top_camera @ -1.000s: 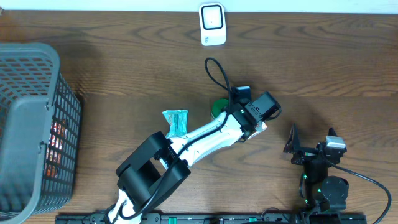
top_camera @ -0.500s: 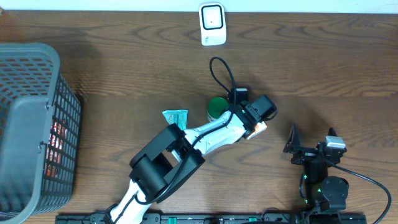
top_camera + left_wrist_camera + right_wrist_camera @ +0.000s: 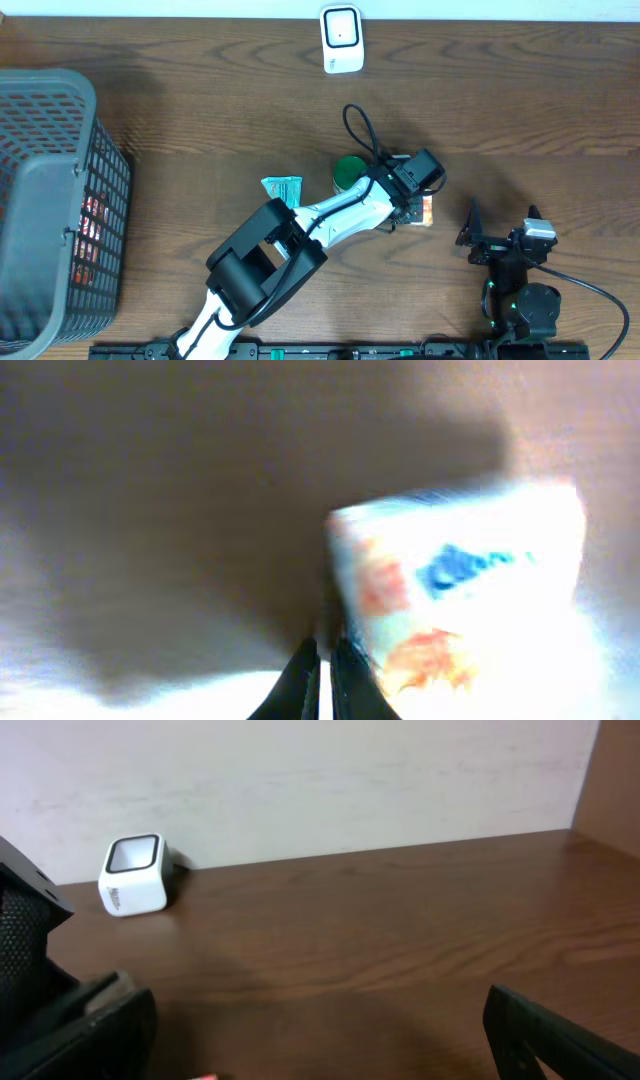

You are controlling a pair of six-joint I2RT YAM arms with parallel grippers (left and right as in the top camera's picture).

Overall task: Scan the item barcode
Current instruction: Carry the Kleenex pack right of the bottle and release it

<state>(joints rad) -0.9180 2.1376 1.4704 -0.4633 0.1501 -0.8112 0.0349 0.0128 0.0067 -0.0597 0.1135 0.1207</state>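
Showing left gripper (image 3: pixel 322 648), jaws pressed together at the packet (image 3: pixel 460 595) edge; any thin corner hold could slip before the scanner (image 3: pixel 341 38). Right gripper (image 3: pixel 320 1045) spread wide.

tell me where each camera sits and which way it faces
overhead: above the table, looking straight down; left arm and right arm show
left wrist: on the left gripper, looking down at a blurred packet; shut fingers show
right wrist: low, facing the scanner; open right gripper shows
shared: overhead and right wrist see the scanner
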